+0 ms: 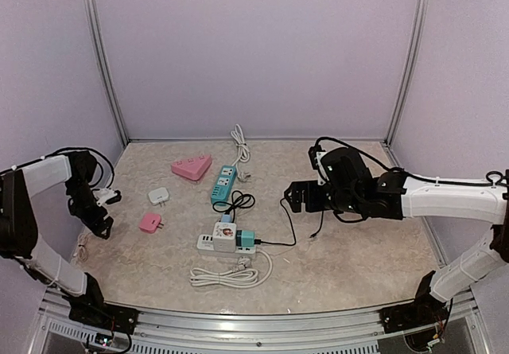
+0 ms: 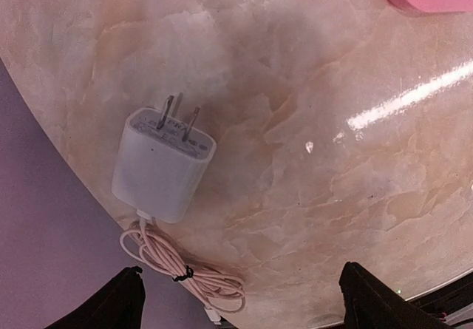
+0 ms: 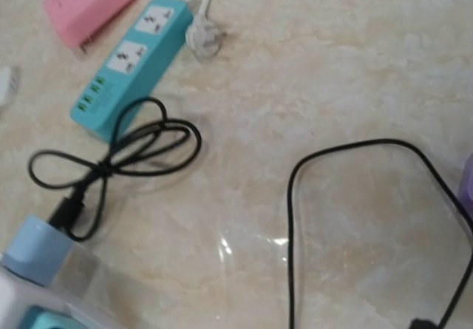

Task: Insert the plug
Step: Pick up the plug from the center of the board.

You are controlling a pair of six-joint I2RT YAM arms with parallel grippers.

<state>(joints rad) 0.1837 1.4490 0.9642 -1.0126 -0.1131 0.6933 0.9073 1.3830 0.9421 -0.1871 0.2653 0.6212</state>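
Observation:
A white charger plug (image 2: 162, 163) with two metal prongs lies flat at the table's left edge, its pink cable (image 2: 185, 270) coiled beside it. My left gripper (image 2: 244, 307) hovers open and empty above it, only the black fingertips (image 2: 111, 303) showing; it is at the far left in the top view (image 1: 99, 225). A white power strip (image 1: 216, 243) near the front middle holds a teal plug (image 1: 247, 239) and a blue plug (image 1: 228, 219). My right gripper (image 1: 296, 197) hangs above the table right of centre; its fingers do not show in the right wrist view.
A teal power strip (image 1: 224, 183) (image 3: 133, 66), a pink triangular strip (image 1: 192, 166), a white adapter (image 1: 159, 196) and a pink adapter (image 1: 149, 223) lie left of centre. A coiled white cord (image 1: 231, 275) lies at the front. A black cable (image 3: 295, 196) loops under my right gripper.

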